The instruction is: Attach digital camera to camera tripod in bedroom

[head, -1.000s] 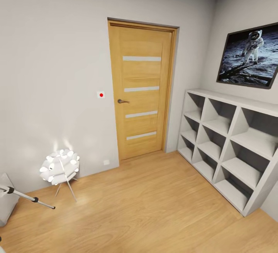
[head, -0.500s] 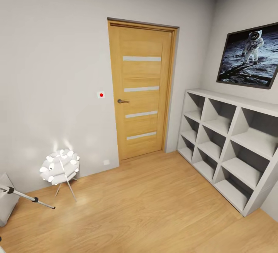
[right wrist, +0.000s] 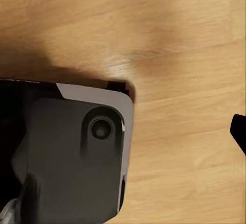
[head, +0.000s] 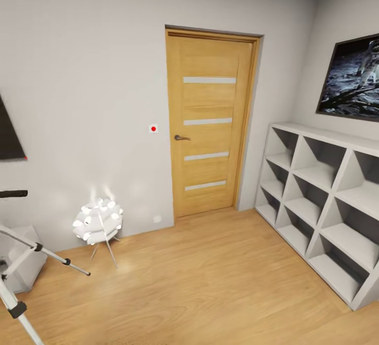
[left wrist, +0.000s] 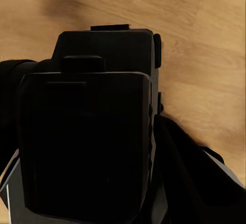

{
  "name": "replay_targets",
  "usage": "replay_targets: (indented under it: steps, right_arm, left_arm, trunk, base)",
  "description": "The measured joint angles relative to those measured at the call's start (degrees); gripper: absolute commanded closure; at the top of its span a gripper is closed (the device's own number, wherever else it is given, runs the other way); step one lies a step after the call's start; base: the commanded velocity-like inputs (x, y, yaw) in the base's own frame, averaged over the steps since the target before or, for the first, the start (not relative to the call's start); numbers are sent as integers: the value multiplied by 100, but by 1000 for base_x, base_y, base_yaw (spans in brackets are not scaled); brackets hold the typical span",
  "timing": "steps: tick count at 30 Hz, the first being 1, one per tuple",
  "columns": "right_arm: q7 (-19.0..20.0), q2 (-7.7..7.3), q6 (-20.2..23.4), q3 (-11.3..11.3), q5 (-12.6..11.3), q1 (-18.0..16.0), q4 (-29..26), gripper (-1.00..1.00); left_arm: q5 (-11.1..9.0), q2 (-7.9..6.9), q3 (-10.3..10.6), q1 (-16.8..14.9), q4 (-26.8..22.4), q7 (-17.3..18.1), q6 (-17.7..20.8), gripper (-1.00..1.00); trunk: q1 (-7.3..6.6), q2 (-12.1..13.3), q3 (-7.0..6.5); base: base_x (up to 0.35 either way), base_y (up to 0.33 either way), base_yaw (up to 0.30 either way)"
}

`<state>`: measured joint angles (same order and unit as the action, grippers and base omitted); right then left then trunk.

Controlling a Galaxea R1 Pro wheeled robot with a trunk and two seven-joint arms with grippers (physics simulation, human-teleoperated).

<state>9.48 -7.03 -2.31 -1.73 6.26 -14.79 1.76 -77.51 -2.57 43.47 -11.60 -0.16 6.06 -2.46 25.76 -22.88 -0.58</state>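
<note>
Head view — camera tripod (head: 26,260) legs splay, one slanting rightward.

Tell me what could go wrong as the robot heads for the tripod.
1. The camera tripod spreads its legs close to the white lamp; driving in could knock either.
2. The digital camera sits right before the left wrist lens, grip hidden; it might slip.

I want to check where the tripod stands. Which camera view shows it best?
The head view: the tripod stands at its lower left edge, silver legs spread over the wood floor beside the white lamp, its black handle above. Both wrist views look down at floor past dark bulky shapes, without tripod legs.
</note>
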Motion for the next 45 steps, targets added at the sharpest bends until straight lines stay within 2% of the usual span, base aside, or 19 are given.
replay_targets:
  steps: [27,34,45]
  right_arm:
    - [10,2,-16,16,18,0,0,-100]
    - [1,2,-16,17,323,0,0,-100]
    - [0,2,-16,16,365,0,0,-100]
  left_arm:
    - [0,2,0,0,-6,5,-6,100]
    - [3,2,0,0,-6,5,-8,100]
    - [9,2,0,0,-6,6,-7,100]
  trunk:
    - [0,0,0]
    - [0,1,0]
    - [0,1,0]
  base:
    - [0,0,300]
    - [0,0,300]
    - [0,0,300]
